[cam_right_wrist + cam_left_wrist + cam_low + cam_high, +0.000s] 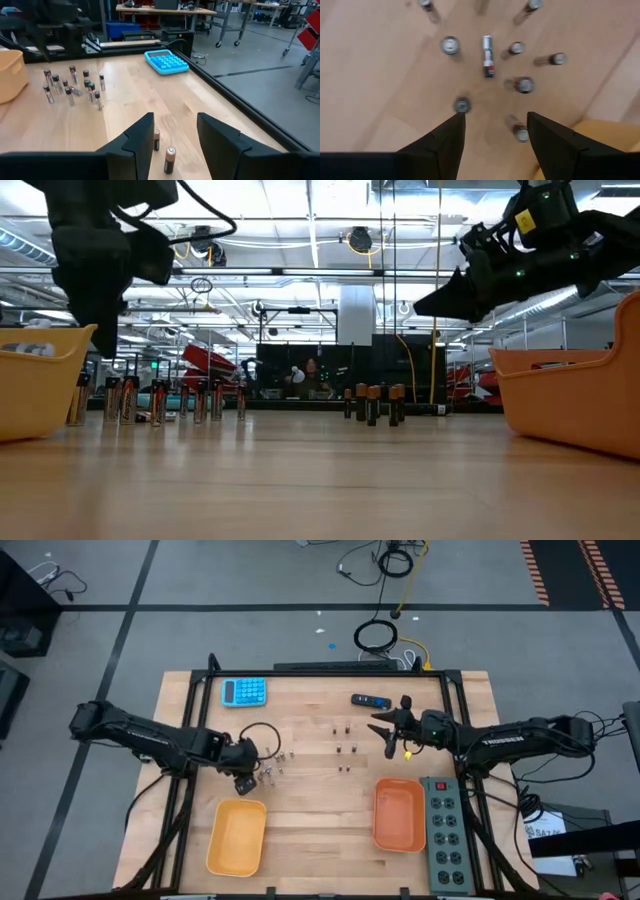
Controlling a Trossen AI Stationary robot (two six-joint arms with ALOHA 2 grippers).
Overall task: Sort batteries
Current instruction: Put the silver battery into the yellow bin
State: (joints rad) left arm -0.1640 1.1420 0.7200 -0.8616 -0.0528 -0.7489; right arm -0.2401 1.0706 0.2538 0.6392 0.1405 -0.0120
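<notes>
On the pale wooden table (320,840), the left dark two-finger gripper (495,132) hangs partly open and empty straight above the left cluster of small silvery upright batteries (272,768), each long axis vertical, beside the yellow plastic tray (237,837). The right gripper (175,135), also open, hovers to the right of the darker central batteries (343,738).

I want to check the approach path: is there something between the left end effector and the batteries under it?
Nothing visible. The left end effector is open directly above the silvery batteries, with only batteries and table visible between the fingers. One battery lies on its side among the upright ones.
</notes>
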